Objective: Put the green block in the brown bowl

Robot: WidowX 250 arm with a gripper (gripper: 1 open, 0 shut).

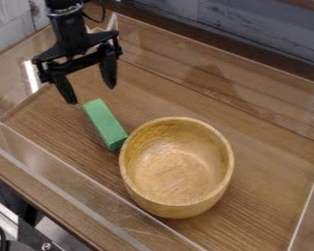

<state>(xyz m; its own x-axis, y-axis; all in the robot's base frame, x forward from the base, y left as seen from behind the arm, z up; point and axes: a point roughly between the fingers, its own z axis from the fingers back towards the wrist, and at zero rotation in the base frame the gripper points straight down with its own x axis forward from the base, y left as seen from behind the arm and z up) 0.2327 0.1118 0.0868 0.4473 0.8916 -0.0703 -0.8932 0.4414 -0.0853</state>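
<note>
The block (105,125) lies flat on the counter (251,108), one end just beside the bowl (179,166). Its long axis runs from the bowl's rim up and left toward the tool (87,85), which hangs wide and empty over that far end.

Bowl (177,165) grainy wood; block (103,124) smooth, perhaps painted; table (238,108) wood-grain.

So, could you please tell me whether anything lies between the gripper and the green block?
Nothing: in the camera view only bare wooden tabletop separates the open gripper from the green block.
</note>
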